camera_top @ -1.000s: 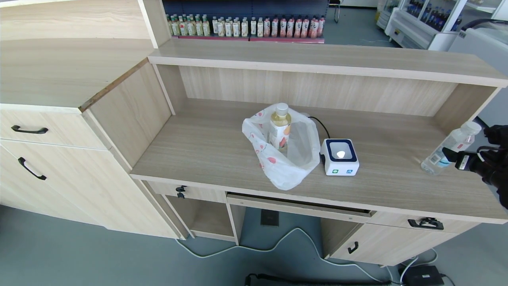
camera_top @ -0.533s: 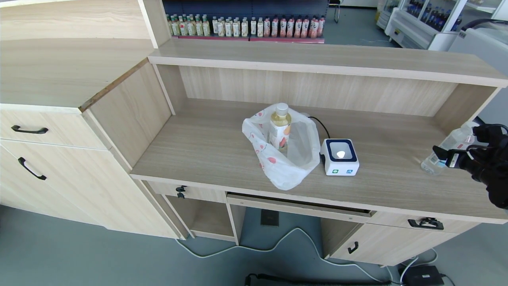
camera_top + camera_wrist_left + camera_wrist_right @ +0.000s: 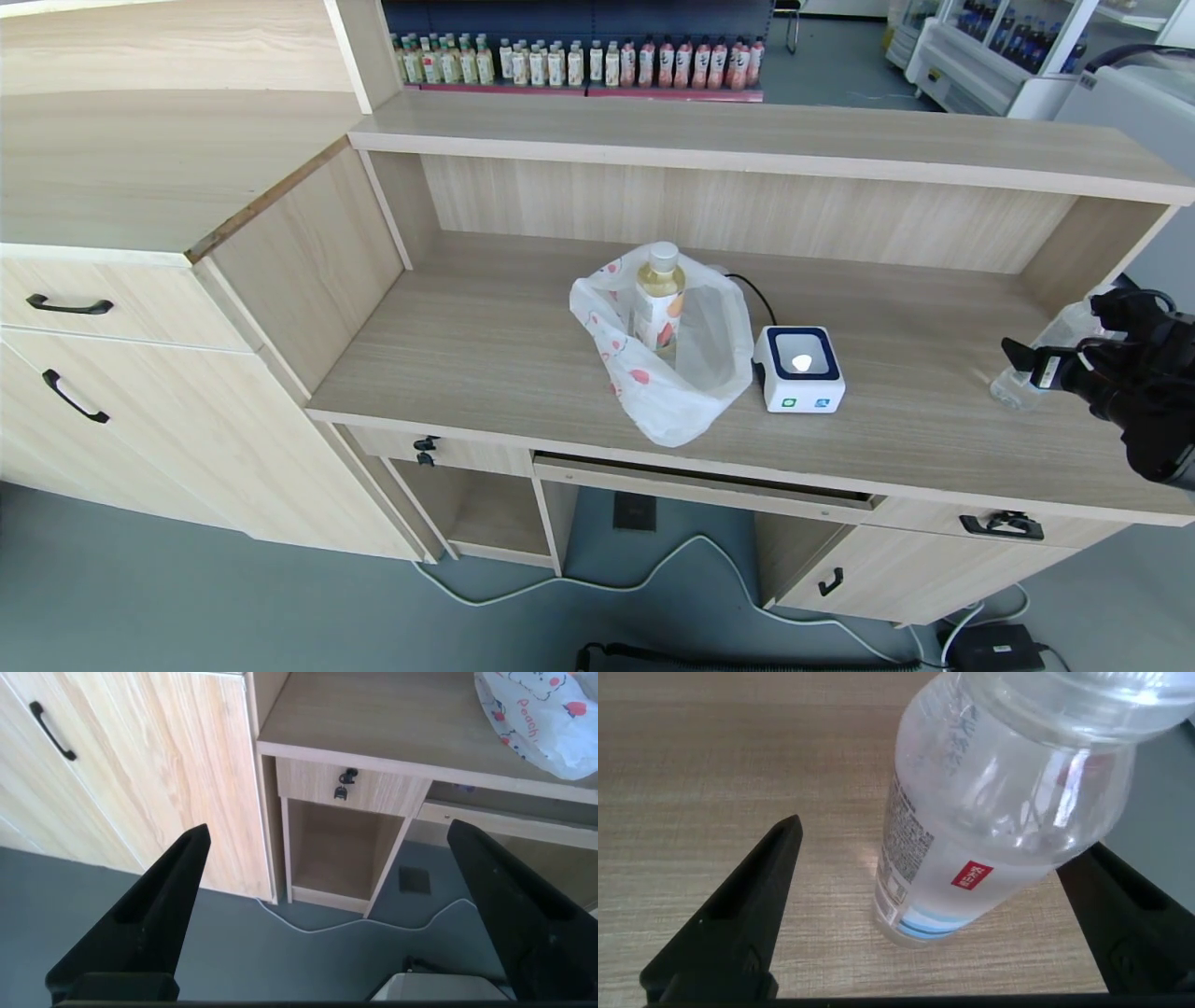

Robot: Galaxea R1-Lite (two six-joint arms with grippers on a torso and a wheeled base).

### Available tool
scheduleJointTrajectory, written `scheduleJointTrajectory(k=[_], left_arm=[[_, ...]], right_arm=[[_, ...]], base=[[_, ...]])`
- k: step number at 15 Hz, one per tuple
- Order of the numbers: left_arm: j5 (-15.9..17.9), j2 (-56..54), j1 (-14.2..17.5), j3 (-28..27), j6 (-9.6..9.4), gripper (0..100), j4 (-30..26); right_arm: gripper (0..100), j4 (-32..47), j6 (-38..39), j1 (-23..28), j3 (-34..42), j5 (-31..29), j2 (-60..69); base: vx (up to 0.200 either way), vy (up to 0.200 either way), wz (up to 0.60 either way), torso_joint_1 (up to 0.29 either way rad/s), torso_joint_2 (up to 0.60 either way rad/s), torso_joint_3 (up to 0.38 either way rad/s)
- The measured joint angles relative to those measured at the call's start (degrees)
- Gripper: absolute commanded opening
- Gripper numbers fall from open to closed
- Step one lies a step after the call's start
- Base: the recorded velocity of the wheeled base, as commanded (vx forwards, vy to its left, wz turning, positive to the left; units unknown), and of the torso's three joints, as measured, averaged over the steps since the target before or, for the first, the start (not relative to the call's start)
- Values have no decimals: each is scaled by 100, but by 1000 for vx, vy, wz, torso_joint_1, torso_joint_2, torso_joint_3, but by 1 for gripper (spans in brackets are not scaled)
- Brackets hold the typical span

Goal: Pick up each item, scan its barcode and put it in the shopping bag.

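I am at a pale wooden counter [image 3: 523,355] with an upper ledge [image 3: 747,131] along its far side and a tall cabinet [image 3: 140,187] joining it on the left. Far behind, a shelf of drinks [image 3: 579,63] runs across the room, with glass-fronted chillers [image 3: 990,47] at the far right. The floor [image 3: 187,597] is grey, and a pale cable [image 3: 653,579] trails over it under the counter.

Mid-counter the shopping bag [image 3: 672,373] stands open with a tea bottle [image 3: 659,299] upright inside. The scanner [image 3: 799,369] sits just to its right, touching the bag's side. The water bottle [image 3: 1046,359] stands at the counter's right end, well apart from the scanner.

My right claw [image 3: 1050,362] is at that bottle. From the head my arm covers much of it. The right wrist view shows the water bottle [image 3: 990,812] clear-bodied, with its printed label, standing between the spread fingers [image 3: 738,924] of my right claw [image 3: 934,933]. They are wide and not gripping it.

My left claw [image 3: 327,924] is raised on the left, fingers wide apart and holding nothing. Its view looks under the counter edge at a small drawer [image 3: 350,784] with a key [image 3: 346,779] in its lock, an open cubby [image 3: 341,854] below, and a corner of the shopping bag [image 3: 533,719] above.
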State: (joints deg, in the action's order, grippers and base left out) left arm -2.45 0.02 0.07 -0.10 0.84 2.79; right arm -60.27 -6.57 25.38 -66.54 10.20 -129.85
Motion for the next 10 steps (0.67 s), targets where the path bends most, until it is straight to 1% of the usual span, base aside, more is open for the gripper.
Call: scheduleJointTrajectory(k=[5,10], left_arm=[[0,0,-2,0,2,100,0],[0,0,0,0,2,100,0]], right_arm=[[100,9,0,-30,-135,6,-143],[100,46,6,-33,-474,13,-269]], base=[[0,0,0,0,0,0],[0,0,0,0,0,0]])
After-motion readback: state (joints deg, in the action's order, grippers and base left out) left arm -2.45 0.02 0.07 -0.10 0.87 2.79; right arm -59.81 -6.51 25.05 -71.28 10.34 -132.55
